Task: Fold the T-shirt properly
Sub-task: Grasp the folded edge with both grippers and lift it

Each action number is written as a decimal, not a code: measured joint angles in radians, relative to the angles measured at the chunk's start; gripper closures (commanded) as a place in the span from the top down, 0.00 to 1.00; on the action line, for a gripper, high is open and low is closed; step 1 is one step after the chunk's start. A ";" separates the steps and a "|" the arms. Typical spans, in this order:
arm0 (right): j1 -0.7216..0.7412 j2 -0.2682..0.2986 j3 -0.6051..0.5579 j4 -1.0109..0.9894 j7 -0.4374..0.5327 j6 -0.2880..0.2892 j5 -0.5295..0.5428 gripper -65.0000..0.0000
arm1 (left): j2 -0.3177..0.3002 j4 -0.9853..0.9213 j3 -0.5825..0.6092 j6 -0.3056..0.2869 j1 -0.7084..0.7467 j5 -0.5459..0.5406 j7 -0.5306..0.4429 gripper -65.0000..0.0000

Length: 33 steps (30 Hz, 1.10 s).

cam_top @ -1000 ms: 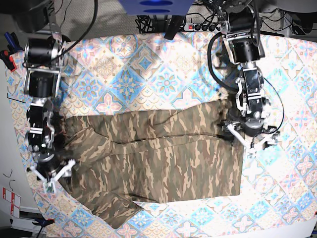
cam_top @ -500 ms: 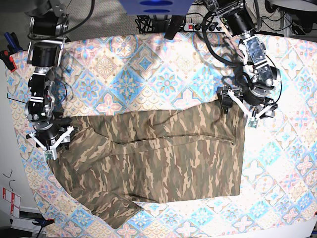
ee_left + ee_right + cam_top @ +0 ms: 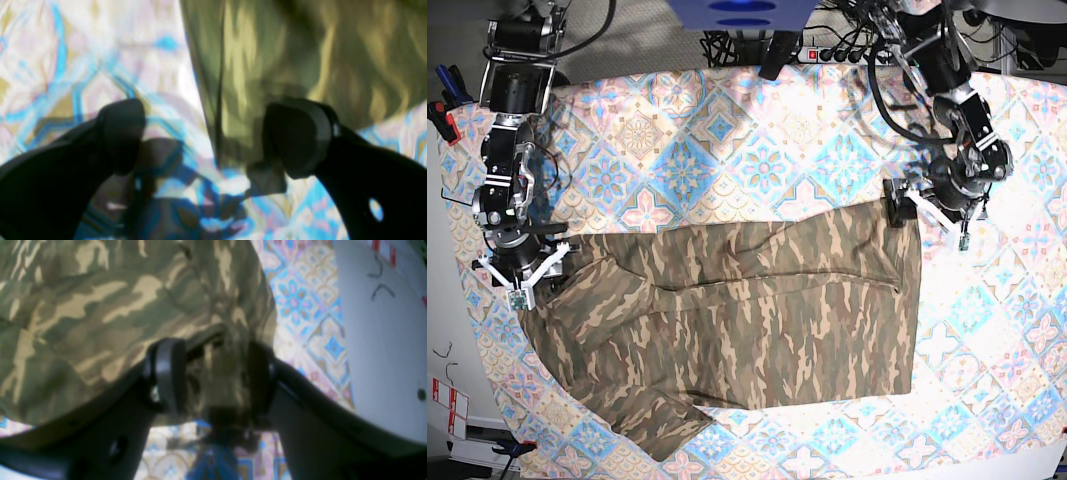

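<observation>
On the tablecloth-covered table [image 3: 727, 120], the camouflage T-shirt [image 3: 747, 320] lies spread, limp and light; take corners. Right gripper [image 3: 213, 376] fingers pinch its edge; left gripper [image 3: 203, 140] fingers gape, empty.

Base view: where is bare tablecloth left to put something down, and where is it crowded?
The pastel tile-patterned tablecloth is bare in a wide band between the brown camouflage cloth T-shirt and the far table edge, and in a strip on the side of the left gripper. It is crowded at the right gripper, whose fingers hold cloth.
</observation>
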 measured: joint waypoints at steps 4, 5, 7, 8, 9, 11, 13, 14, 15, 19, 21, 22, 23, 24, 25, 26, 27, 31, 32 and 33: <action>-0.002 0.000 0.000 -0.001 -0.068 0.000 -0.001 0.45 | 0.003 -0.011 0.008 0.001 -0.004 -0.037 -0.007 0.96; -0.002 0.000 0.000 -0.001 -0.081 0.000 -0.001 0.45 | 0.002 -0.011 0.024 0.003 -0.007 -0.039 -0.006 0.96; 0.000 0.000 0.000 -0.002 -0.092 0.000 0.000 0.45 | -0.005 -0.013 0.074 0.008 -0.016 -0.036 0.009 0.96; 0.002 -0.001 0.000 -0.002 -0.092 0.000 0.000 0.45 | -0.002 -0.016 0.099 0.003 -0.023 -0.037 0.009 0.96; 0.003 -0.004 0.005 -0.002 -0.098 0.000 0.001 0.45 | 0.004 -0.016 0.113 0.000 -0.029 -0.037 0.010 0.96; 0.010 -0.017 0.047 -0.003 -0.126 0.014 0.010 0.45 | 0.018 -0.021 0.119 -0.003 -0.044 -0.043 0.011 0.96; 0.037 -0.038 0.126 -0.013 -0.192 0.006 0.004 0.45 | 0.011 -0.062 0.119 -0.003 -0.065 -0.045 0.008 0.96; 0.055 -0.041 0.156 -0.029 -0.215 -0.011 -0.002 0.47 | 0.007 -0.087 0.118 -0.003 -0.075 -0.049 -0.002 0.96; 0.083 -0.043 0.188 -0.052 -0.242 0.000 -0.001 0.49 | -0.001 -0.109 0.117 -0.007 -0.089 -0.060 -0.007 0.96; 0.177 -0.050 0.311 -0.137 -0.276 0.198 0.006 0.65 | -0.011 -0.138 0.122 -0.006 -0.106 -0.056 -0.018 0.90; 0.201 -0.049 0.360 -0.180 -0.309 0.273 0.000 0.67 | -0.016 -0.139 0.121 -0.007 -0.104 -0.058 -0.022 0.84; 0.205 -0.047 0.375 -0.196 -0.319 0.285 0.000 0.67 | -0.018 -0.139 0.121 -0.006 -0.104 -0.058 -0.018 0.81; 0.208 -0.045 0.380 -0.219 -0.315 0.284 -0.003 0.67 | -0.020 -0.139 0.121 -0.006 -0.104 -0.058 -0.015 0.78; 0.212 -0.043 0.380 -0.244 -0.314 0.283 -0.007 0.67 | -0.020 -0.139 0.120 -0.006 -0.104 -0.055 -0.014 0.76; 0.219 -0.041 0.380 -0.274 -0.312 0.284 -0.006 0.67 | -0.019 -0.139 0.118 -0.006 -0.104 -0.054 -0.014 0.75; 0.225 -0.043 0.381 -0.301 -0.296 0.285 -0.007 0.67 | -0.019 -0.139 0.118 -0.006 -0.104 -0.051 -0.014 0.74; 0.232 -0.043 0.381 -0.334 -0.259 0.288 -0.004 0.67 | -0.020 -0.139 0.118 -0.006 -0.105 -0.051 -0.013 0.74; 0.258 -0.046 0.380 -0.476 -0.153 0.290 -0.005 0.67 | -0.020 -0.139 0.118 -0.006 -0.104 -0.051 -0.013 0.74; 0.266 -0.044 0.380 -0.518 -0.128 0.289 -0.006 0.67 | -0.020 -0.139 0.118 -0.006 -0.104 -0.051 -0.014 0.74; 0.278 -0.040 0.380 -0.565 -0.106 0.288 -0.009 0.67 | -0.020 -0.139 0.118 -0.006 -0.104 -0.051 -0.014 0.74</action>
